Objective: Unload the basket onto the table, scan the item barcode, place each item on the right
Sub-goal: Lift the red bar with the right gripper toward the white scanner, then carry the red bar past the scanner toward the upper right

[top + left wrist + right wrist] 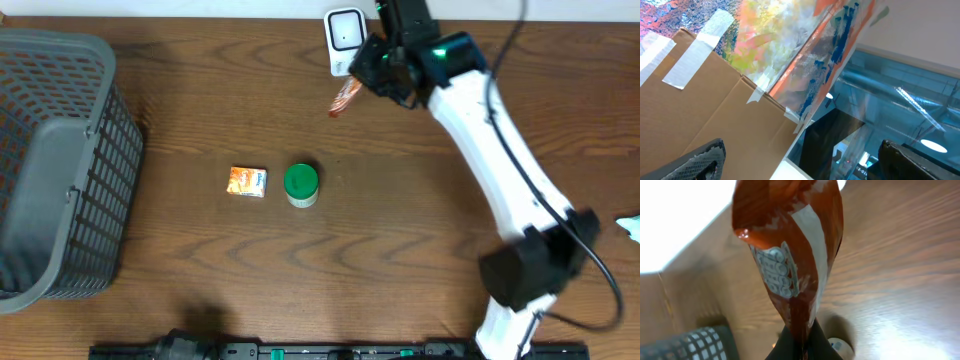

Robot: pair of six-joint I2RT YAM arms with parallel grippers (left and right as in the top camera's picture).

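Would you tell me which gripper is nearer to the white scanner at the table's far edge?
Right. The right gripper holds the red packet just beside the scanner; the left gripper is outside the overhead view, open, facing a cardboard box.

Dark wood-grain table (400, 250), taped cardboard panel (705, 115) (paint-streaked sheet (790, 45) beside it), oval light (934, 145) overhead.
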